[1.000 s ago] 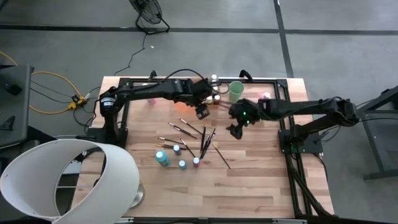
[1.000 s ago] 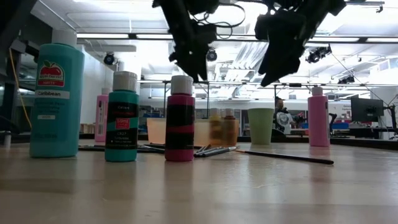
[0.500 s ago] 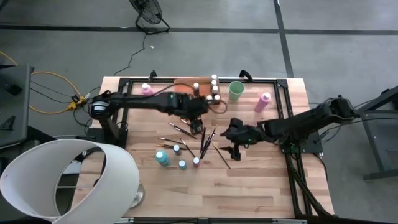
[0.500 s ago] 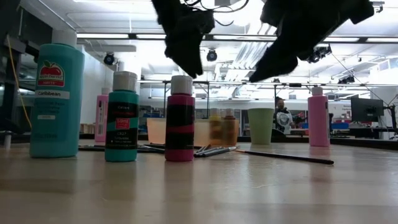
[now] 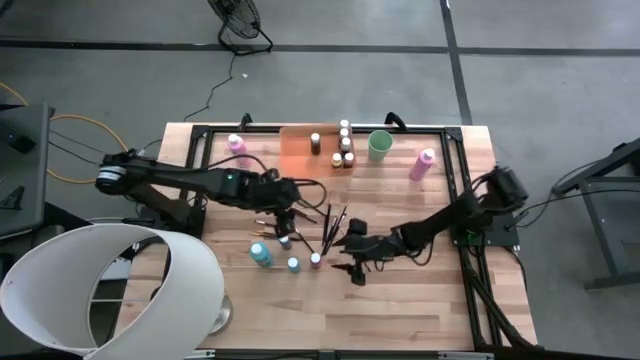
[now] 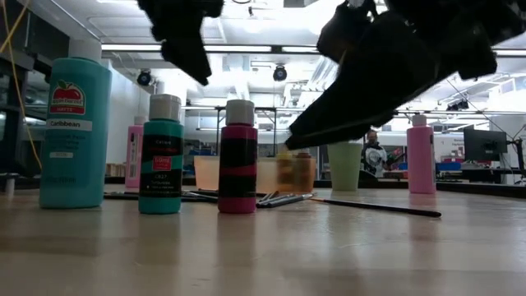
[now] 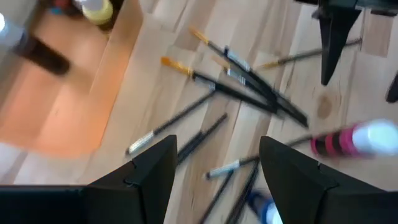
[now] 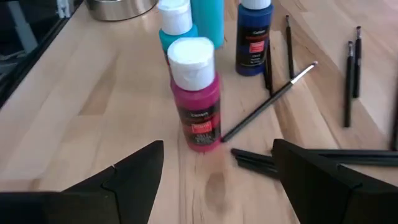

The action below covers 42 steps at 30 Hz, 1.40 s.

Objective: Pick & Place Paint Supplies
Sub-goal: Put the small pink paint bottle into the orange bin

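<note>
Wooden table (image 5: 420, 300) from above. An orange tray (image 5: 298, 150) sits at the far edge. Loose brushes (image 5: 330, 225) and small bottles lie mid-table. The right gripper (image 5: 357, 270), fingers spread, hovers facing an upright magenta bottle (image 8: 197, 93) just ahead. The left gripper (image 5: 284, 222), also spread, hangs over the brushes.

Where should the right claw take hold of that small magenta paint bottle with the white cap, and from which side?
Grip the small magenta paint bottle across its round body below the white cap, coming level from the open right claw side; it stands upright with bare wood there.
</note>
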Motion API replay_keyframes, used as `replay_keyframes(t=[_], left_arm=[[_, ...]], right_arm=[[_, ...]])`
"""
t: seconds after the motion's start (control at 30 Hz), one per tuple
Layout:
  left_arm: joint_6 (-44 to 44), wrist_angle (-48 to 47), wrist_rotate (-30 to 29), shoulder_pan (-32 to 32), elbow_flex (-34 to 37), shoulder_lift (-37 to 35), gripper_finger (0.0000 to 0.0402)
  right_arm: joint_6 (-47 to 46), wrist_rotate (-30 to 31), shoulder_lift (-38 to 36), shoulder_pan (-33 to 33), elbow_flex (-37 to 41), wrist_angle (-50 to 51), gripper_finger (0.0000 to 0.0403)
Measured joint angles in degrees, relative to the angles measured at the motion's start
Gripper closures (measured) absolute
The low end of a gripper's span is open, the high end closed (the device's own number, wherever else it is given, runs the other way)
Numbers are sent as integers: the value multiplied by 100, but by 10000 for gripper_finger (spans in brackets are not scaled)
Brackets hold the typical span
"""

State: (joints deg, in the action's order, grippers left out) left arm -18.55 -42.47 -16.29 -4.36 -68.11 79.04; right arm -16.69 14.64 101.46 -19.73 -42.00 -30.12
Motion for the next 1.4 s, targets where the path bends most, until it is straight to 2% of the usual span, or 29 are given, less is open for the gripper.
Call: replay_keyframes(t=[0.17,0.37,0.73,0.87,1.2,1.4], left_arm=[[-222,15,1,19,249,-337,179],[-257,36,6,19,321,-402,179],[-257,-10,20,19,321,-404,179],[-259,-24,22,19,321,-404,179],[-258,-36,19,19,321,-404,179],[-257,42,19,19,321,-404,179]], right_arm=[[4,159,651,-69,-347,-326,109],[20,284,1227,-41,-727,-451,109],[-263,325,1799,-2,-970,-863,113],[-290,293,1805,-4,-970,-872,139],[-280,284,1805,-3,-972,-957,240],[-634,279,1751,-2,-970,-933,287]])
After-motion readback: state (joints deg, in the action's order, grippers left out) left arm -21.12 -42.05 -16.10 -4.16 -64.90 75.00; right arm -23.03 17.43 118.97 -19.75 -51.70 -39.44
